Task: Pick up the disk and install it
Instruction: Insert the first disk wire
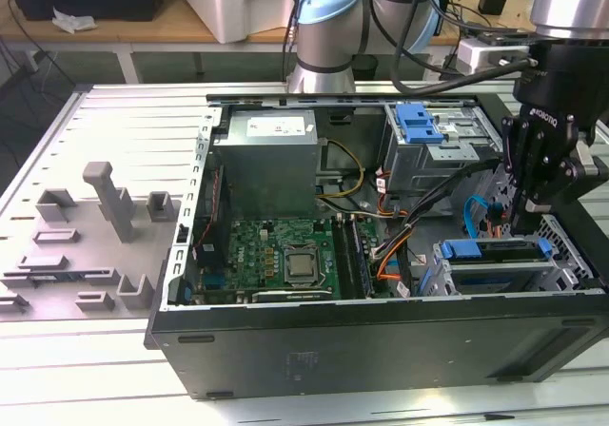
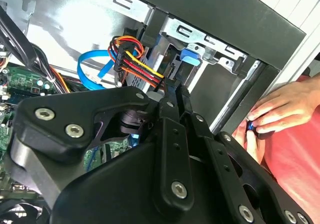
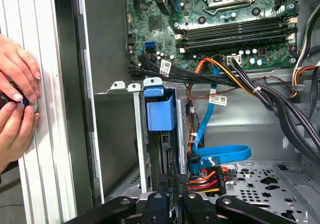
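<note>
Grey ribbed table with moulded fixtures at the exterior view's left.

- Open computer case, lying on its side.
- Contents: power-supply box, motherboard, blue clip in the far bay.
- The disk: seated in the metal drive cage at the exterior view's right, blue carrier frame showing.
- Gripper: just above the disk's cable end, jaws pressed close together. Whether it touches the disk cannot be told.
- Crowding the gripper: red-yellow-orange power connector and blue data cable, just beside the cage.
- A person's hands: outside the case wall, on the table.
</note>
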Tool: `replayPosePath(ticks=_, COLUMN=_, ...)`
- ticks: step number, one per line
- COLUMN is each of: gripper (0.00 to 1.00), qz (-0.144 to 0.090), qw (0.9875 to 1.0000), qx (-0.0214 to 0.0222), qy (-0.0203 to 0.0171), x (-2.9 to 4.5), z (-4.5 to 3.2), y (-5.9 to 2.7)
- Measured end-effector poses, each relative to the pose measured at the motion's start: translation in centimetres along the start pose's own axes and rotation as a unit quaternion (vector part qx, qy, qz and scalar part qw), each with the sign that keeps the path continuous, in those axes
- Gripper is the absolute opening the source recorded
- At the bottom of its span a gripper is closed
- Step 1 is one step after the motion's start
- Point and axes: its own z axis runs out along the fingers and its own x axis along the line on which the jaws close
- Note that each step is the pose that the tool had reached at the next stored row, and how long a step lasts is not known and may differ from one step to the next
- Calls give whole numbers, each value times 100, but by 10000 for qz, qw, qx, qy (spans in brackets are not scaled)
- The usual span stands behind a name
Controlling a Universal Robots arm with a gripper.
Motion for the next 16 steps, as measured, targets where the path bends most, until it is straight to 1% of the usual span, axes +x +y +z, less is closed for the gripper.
replayPosePath(ticks=6, gripper=17, qz=-100, qw=9999, qx=28, qy=-6, x=3, z=11, y=0)
replayPosePath(ticks=16, gripper=17, qz=-116, qw=9999, qx=35, qy=-8, x=2, z=17, y=19)
